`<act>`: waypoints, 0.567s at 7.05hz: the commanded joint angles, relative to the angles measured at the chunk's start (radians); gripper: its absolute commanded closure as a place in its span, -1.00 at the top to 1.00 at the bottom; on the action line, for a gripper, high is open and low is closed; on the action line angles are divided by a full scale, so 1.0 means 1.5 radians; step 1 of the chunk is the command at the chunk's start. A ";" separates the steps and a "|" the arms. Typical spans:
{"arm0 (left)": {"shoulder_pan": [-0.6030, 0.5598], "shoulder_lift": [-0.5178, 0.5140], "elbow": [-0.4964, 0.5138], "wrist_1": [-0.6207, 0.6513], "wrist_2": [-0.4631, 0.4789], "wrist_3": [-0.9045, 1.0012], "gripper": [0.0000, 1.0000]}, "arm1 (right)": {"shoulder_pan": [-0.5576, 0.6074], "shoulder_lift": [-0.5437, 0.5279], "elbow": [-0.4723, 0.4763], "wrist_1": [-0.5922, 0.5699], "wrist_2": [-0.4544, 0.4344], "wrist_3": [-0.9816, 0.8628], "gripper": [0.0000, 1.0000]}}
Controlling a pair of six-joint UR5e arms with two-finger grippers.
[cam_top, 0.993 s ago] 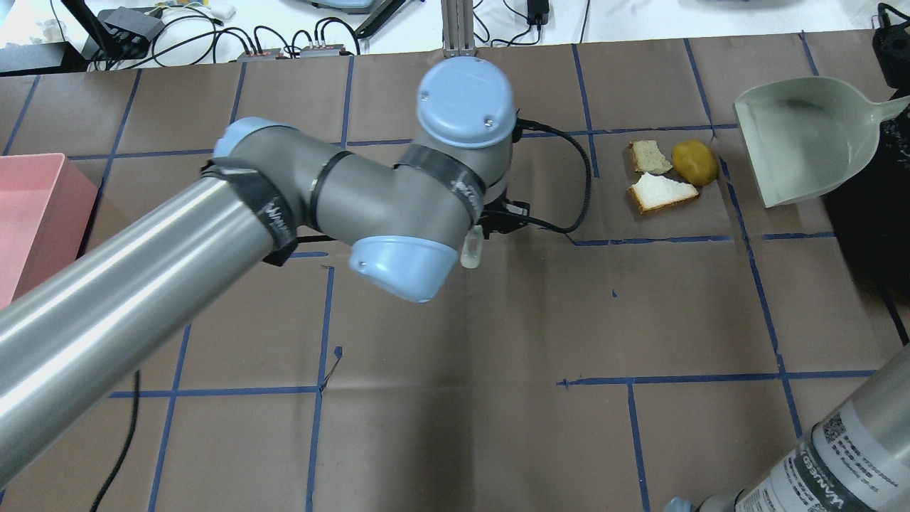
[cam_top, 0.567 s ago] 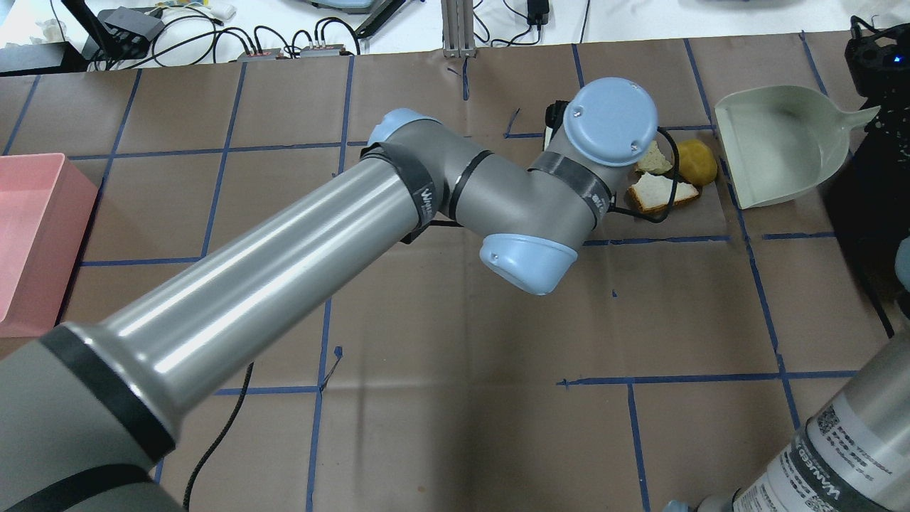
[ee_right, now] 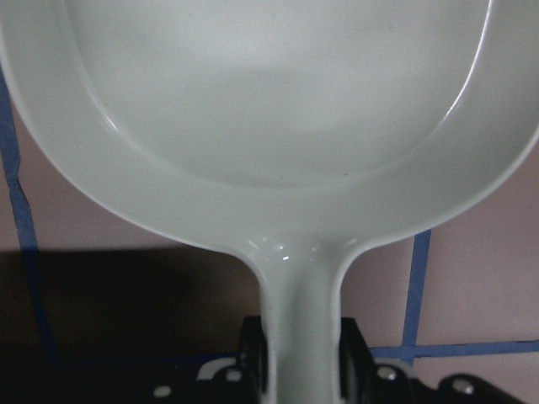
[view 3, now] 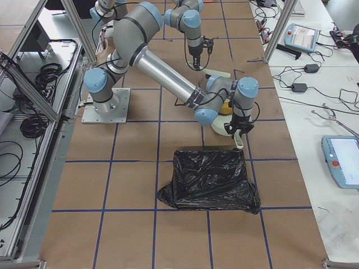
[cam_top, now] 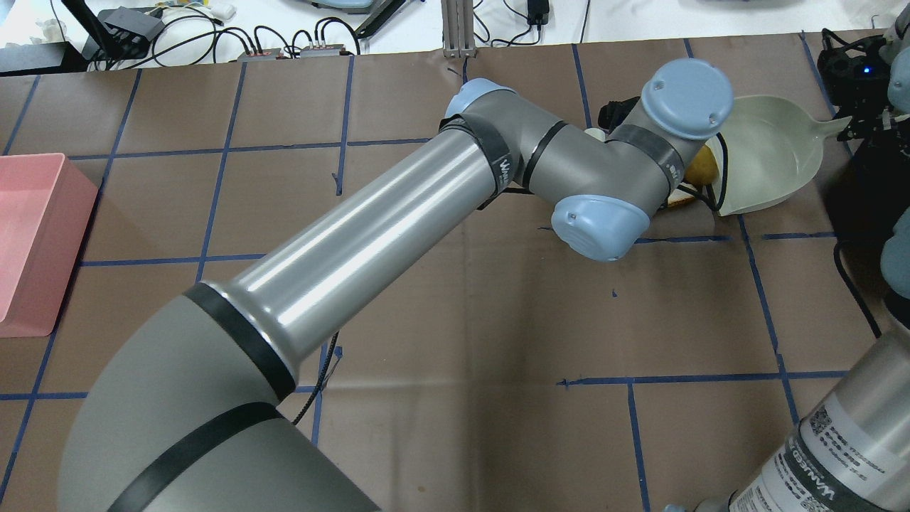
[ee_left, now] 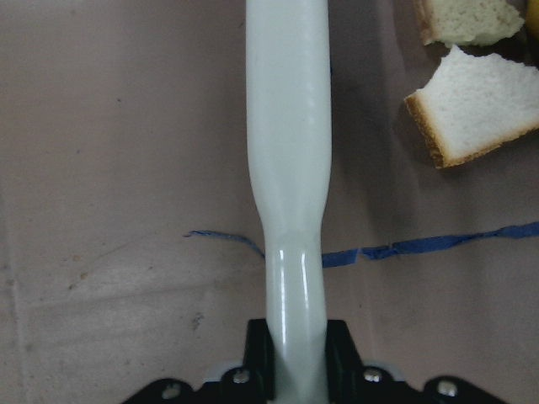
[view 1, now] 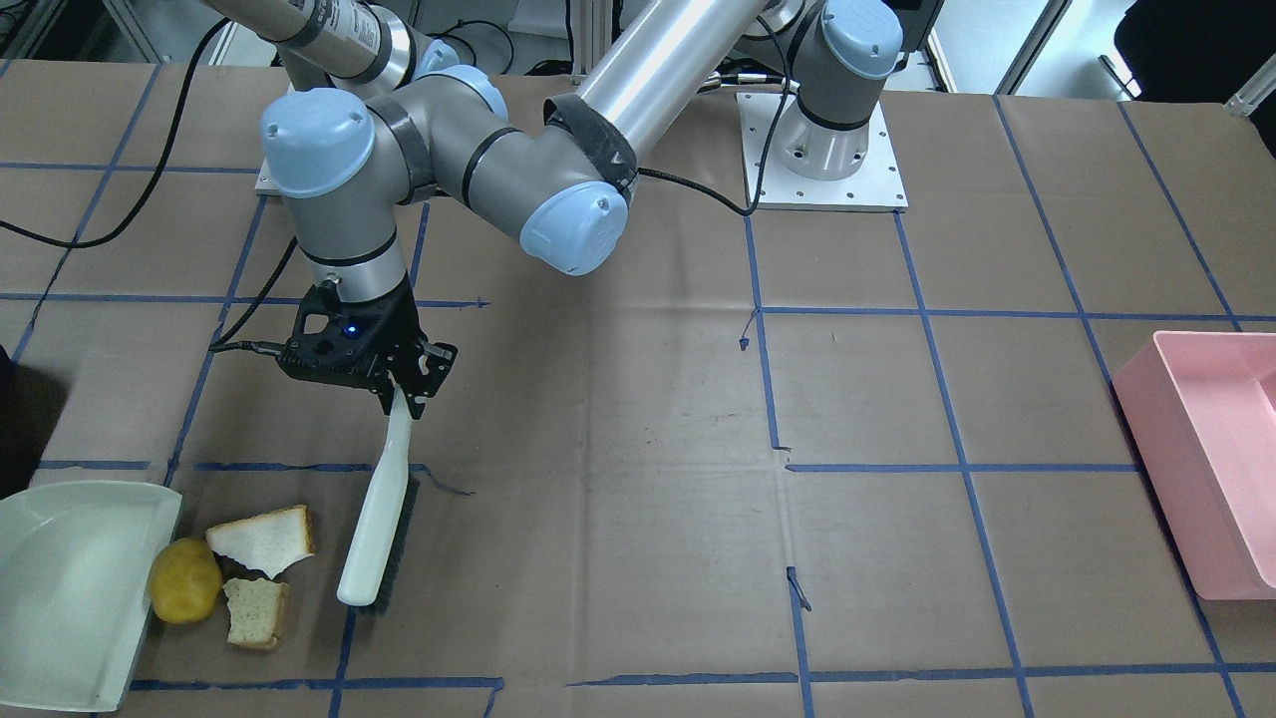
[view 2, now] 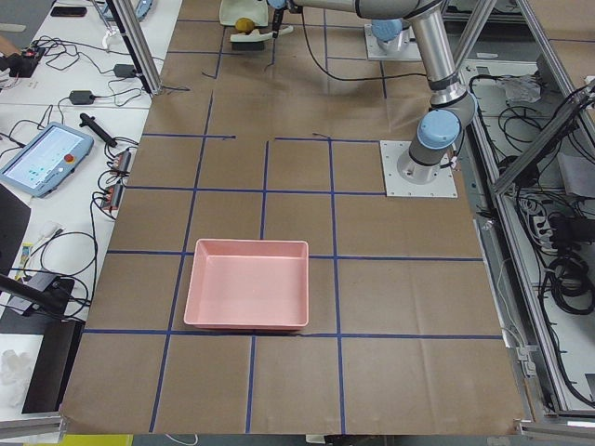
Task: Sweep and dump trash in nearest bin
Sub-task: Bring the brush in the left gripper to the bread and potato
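Exterior front-facing view: the potato (view 1: 185, 580) sits at the lip of the pan (view 1: 60, 588), touching it or close to it. The slice (view 1: 263, 541) lies flat just beside it on the side toward my base, crust along its far and outer edges, torn edge toward the potato. The chunk (view 1: 255, 613) lies flat just beside both, on the operators' side of the slice. All three form a tight cluster at the right end of my table.

My brush (view 1: 377, 529) stands near the slice, a strip of brown paper between them. Its long axis runs from my left gripper (view 1: 404, 394) out toward the operators, head low by the chunk, dark bristles along the side away from the scraps. My left jaws are clamped on the handle's end; my left wrist camera looks straight down that handle, with the slice and chunk off to one side.

The pan's open mouth faces the scraps. My right gripper (ee_right: 299, 353) has its jaws closed tight on the pan's handle.

A black bag (view 3: 210, 179) lies near the pan's end of the table. The pink bin (view 2: 247, 297) sits well apart, at the opposite end. From overhead, my left arm covers the bread, and only a sliver of potato shows.
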State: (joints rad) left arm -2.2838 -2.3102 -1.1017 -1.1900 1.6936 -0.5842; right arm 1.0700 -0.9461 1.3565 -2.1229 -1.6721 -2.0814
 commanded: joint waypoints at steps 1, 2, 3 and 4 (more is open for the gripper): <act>-0.018 -0.042 0.058 -0.017 -0.007 -0.048 -1.00 | 0.001 0.001 0.005 0.000 -0.001 -0.003 -1.00; -0.021 -0.054 0.073 -0.016 -0.007 -0.056 -1.00 | 0.001 0.001 0.007 0.000 0.001 -0.005 -1.00; -0.030 -0.074 0.094 -0.015 -0.007 -0.088 -1.00 | 0.001 -0.001 0.015 0.000 0.001 -0.005 -1.00; -0.039 -0.091 0.109 -0.016 -0.006 -0.093 -1.00 | 0.001 0.000 0.018 0.000 0.001 -0.005 -1.00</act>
State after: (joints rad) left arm -2.3267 -2.4153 -0.9689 -1.2127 1.6834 -0.7005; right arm 1.0707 -0.9464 1.3757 -2.1230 -1.6709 -2.0888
